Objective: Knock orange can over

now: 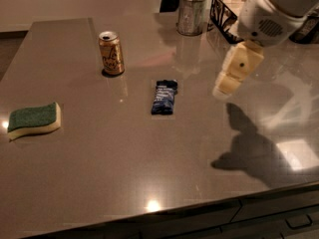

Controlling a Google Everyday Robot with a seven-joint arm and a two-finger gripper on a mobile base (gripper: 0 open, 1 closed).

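Note:
The orange can (111, 53) stands upright on the grey table (124, 153), left of centre toward the back. It is golden-orange with a silver pull-tab top and a dark drawing on its side. My gripper (227, 86) hangs from the white arm at the right, above the table. It is well to the right of the can and apart from it, with the blue packet between them.
A blue snack packet (164, 97) lies near the table's middle. A green and white sponge (34, 120) lies at the left. A silver tin cup (191, 15) and a dark wire basket (227, 9) stand at the back. The table's front edge runs along the bottom.

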